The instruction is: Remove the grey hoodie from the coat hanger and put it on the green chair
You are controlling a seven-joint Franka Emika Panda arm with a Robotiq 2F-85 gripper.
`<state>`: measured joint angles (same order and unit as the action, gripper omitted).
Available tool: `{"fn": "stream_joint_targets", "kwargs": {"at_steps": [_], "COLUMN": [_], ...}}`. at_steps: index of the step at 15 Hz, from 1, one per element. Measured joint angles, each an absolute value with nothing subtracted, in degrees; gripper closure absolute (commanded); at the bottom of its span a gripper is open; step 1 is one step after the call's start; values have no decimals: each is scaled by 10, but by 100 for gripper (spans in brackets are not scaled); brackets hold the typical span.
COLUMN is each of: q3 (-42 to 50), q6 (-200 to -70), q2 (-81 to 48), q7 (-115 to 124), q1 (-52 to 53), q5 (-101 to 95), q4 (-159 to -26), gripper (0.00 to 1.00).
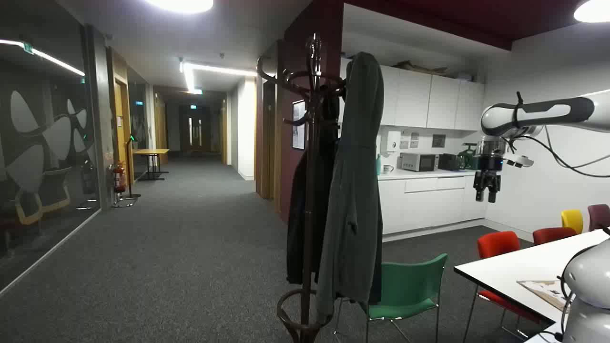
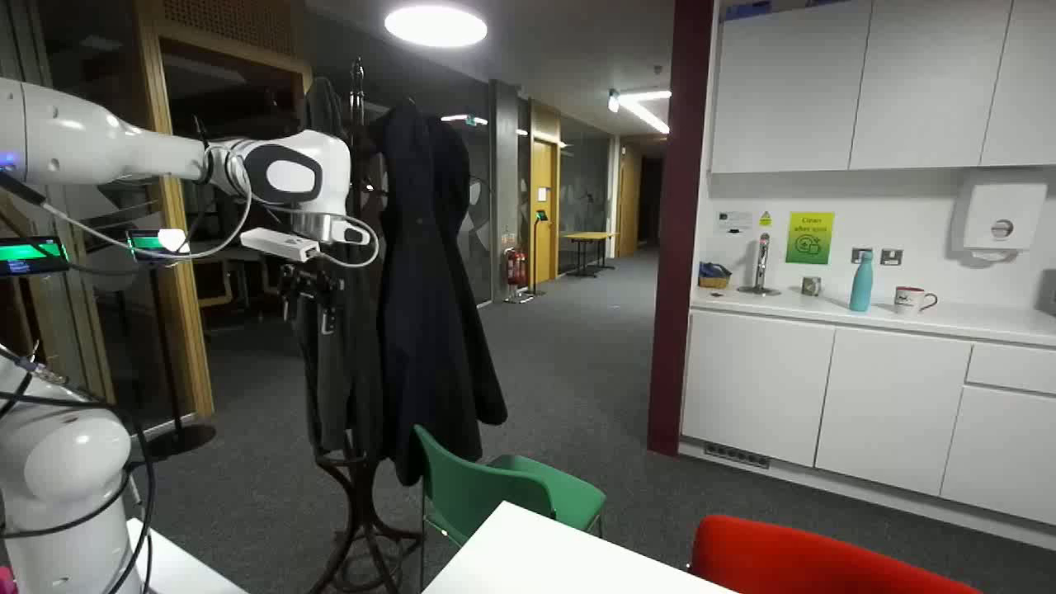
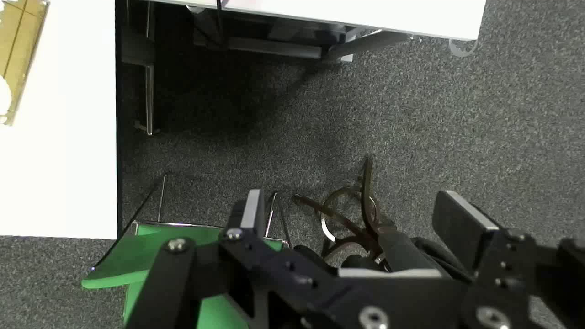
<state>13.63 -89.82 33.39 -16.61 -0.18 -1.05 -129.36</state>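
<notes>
Grey hoodie (image 1: 355,195) hangs from coat stand (image 1: 308,219), exact point of support hard to see; own weight draws it long. Robotiq gripper (image 1: 486,196) points down, jaws spread, pinching nothing, presumably to admit fabric. Green chair (image 1: 411,286) stands near, likely for short transfer.

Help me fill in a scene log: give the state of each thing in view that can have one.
Tall dark-brown, curl-hooked coat stand: upright, loaded
Long grey cloth hoodie: hanging from the stand
Long dark cloth coat: hanging from the stand
Small green plastic chair: upright, no garment seen on it
Robot's black jaws: open
Round white ceiling lamp: lit
White wall cupboards: shut
Slim turquoise bottle: upright
</notes>
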Motion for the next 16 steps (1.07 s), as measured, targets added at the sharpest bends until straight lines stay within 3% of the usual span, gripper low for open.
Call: {"fn": "stream_joint_targets", "kwargs": {"at_steps": [8,16], "q3": [120,8], "q6": [-916,-1098], "q2": [334,314], "q7": [-169,-170], "q1": [3,88], "q5": [-8,37], "q4": [-1294,-1260], "gripper": [0,0]}}
